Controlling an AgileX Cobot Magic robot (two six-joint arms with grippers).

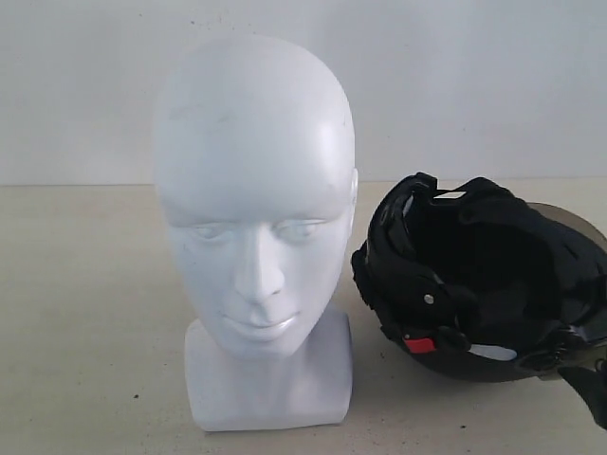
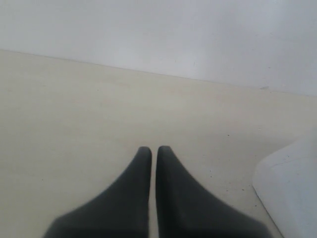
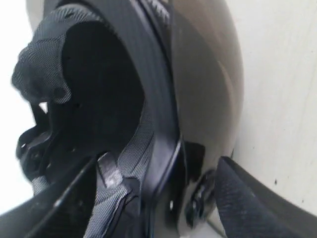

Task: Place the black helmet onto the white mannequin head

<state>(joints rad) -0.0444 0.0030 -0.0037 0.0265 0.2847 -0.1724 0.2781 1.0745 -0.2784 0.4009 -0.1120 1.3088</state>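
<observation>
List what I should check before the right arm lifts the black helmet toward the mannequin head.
1. White mannequin head upright on the table: ok.
2. Black helmet lying beside the head, padded inside showing: ok.
3. Right end effector astride the helmet rim, one finger inside, one outside: ok.
4. Right jaws closed on the rim: not ok, they stand apart.
5. Left end effector shut, empty, clear of the head: ok.
6. Red buckle strap free of the fingers: ok.

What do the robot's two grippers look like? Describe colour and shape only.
The left gripper has two matte black jaws, broad at the base and tapering to rounded tips. The right gripper also has black jaws, blurred close up. No cables or markings show.
</observation>
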